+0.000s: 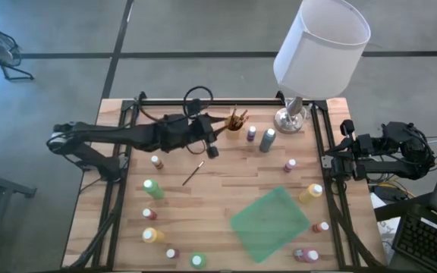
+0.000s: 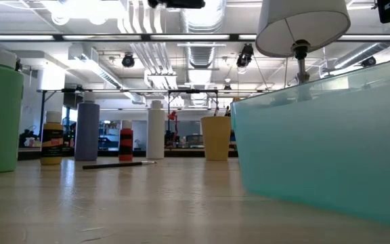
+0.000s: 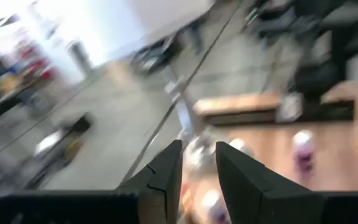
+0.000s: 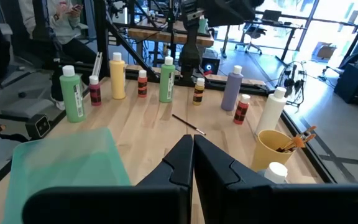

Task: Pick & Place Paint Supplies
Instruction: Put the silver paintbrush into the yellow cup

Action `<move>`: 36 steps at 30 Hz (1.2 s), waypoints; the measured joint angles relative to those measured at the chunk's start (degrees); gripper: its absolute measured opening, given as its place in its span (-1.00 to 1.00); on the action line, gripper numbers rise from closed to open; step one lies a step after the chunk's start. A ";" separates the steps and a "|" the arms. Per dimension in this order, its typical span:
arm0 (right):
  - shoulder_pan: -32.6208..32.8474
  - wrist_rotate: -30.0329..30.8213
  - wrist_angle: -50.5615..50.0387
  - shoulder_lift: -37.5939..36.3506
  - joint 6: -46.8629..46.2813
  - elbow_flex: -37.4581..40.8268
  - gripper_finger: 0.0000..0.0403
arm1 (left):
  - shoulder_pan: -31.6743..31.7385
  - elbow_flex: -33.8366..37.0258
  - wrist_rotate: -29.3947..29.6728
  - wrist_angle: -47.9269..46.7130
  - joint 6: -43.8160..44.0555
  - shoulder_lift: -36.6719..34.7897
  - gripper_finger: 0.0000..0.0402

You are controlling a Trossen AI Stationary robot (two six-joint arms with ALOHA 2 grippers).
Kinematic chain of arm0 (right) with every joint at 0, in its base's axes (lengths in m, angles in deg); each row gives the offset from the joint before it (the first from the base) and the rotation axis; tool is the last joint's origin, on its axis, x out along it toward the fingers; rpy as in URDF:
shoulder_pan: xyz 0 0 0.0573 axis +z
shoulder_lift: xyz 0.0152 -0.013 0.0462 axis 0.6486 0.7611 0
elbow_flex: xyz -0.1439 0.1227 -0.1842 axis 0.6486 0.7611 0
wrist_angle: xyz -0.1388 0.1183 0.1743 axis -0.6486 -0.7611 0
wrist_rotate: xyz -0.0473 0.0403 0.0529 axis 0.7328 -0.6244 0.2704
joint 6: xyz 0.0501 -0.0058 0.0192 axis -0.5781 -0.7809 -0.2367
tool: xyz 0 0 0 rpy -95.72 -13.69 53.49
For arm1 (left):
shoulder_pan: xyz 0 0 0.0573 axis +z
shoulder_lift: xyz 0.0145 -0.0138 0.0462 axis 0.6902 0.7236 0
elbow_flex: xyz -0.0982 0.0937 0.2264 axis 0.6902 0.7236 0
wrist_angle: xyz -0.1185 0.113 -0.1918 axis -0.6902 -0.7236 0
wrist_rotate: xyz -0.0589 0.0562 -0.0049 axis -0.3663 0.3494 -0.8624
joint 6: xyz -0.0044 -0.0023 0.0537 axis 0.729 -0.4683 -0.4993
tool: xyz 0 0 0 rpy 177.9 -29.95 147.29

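the left wrist view is smeared by motion, so bottles beyond the fingers are only coloured blurs. the low view is half blocked by the teal tray [image 2: 323, 149], and the lamp [image 2: 302, 27] is cut off at the top edge.

left gripper [image 1: 212, 151] hangs over the rear-centre of the table [image 1: 226, 189], just beside the yellow cup [image 1: 234, 129] that stands brushes upright; its fingers [image 3: 166, 177] stand slightly apart with a narrow gap, nothing visible between them. right gripper [image 4: 192, 149] waits at the table's right edge, fingers pressed together and empty.

a loose brush [image 1: 194, 173] lies flat on the wood in front of the left gripper, clear of it, its long axis diagonal, running from front-left to rear-right; which end is the bristle end cannot be told from above.

paint bottles ring the table: a green bottle [image 1: 152, 189] and a small white-capped bottle [image 1: 156, 161] on the left, a lavender bottle [image 1: 268, 140] near the lamp base, a yellow bottle [image 1: 311, 193] on the right. the tray sits front-right, turned askew. bare wood stays open around the loose brush and across the middle.
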 joint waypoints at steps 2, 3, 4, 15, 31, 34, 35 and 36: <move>0.02 0.00 -0.01 0.01 -0.01 0.00 -0.96 | -1.56 -2.94 6.00 -8.07 3.24 0.03 -0.48; 0.00 0.00 0.00 0.00 -0.01 0.01 -0.96 | -2.14 -4.44 8.17 -12.64 5.62 0.27 -0.48; 0.00 0.00 0.00 0.00 0.01 0.00 -0.96 | -2.64 -5.89 9.57 -16.62 8.12 0.65 -0.48; 0.01 0.00 0.00 0.01 -0.01 0.01 -0.96 | -2.50 -7.99 13.95 -41.52 31.30 2.66 -0.49; 0.00 0.00 0.00 0.02 -0.01 0.01 -0.96 | -0.90 0.56 6.78 -41.92 51.90 2.69 -0.49; -0.01 0.00 0.00 0.01 0.00 0.01 -0.96 | -0.72 1.90 6.78 -40.92 52.40 2.69 -0.52; -0.01 0.00 0.00 0.01 -0.01 0.01 -0.96 | -0.72 2.65 6.78 -40.07 52.39 2.69 -0.52; 0.00 0.00 0.00 0.02 -0.01 0.01 -0.96 | -0.72 3.58 6.42 -39.06 52.27 2.69 -0.53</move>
